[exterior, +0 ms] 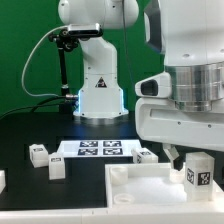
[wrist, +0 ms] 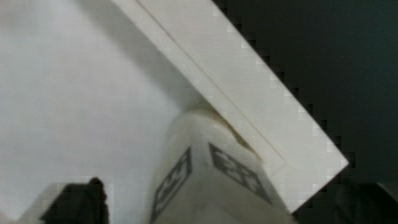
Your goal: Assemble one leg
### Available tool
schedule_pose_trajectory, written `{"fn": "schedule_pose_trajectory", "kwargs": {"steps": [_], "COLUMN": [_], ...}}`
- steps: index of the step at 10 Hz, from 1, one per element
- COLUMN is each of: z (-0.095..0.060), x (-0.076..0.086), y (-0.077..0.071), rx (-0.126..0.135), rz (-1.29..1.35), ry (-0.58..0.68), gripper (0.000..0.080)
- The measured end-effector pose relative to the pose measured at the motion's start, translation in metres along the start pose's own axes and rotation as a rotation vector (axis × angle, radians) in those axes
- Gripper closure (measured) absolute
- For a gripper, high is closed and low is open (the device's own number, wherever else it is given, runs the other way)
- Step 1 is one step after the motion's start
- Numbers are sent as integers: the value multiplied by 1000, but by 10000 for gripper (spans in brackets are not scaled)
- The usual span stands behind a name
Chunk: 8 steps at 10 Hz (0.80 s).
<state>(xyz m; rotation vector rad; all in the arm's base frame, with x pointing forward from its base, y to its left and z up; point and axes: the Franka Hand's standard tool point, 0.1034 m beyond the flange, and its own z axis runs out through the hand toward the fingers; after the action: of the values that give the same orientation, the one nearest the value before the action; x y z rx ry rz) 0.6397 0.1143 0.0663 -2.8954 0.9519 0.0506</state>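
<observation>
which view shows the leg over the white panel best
The exterior view: the leg shows whole, one tag face clear, above the panel. The wrist view shows only part of it, close and blurred, its tags skewed.

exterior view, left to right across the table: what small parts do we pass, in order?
White part cut by the frame edge → first leg → second leg → marker board → third leg → fourth leg. The wide panel spans several, so omitted.
</observation>
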Motion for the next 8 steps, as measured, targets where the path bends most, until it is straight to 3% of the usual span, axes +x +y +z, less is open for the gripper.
{"fn": "schedule_pose_trajectory", "kwargs": {"steps": [1,3,5,6,7,8], "z": [0,-2,0,0,0,0], "x": [0,6,3,4,4,4], "y": [0,2,-1,-1,-1,-1], "rx": [-1,-28,-20,-21,-19,-18], "rz": [-64,-487,-493,-496,-481,-403], "ry": [0,32,40,40,40,40], "gripper": [152,150,150,261,261,450]}}
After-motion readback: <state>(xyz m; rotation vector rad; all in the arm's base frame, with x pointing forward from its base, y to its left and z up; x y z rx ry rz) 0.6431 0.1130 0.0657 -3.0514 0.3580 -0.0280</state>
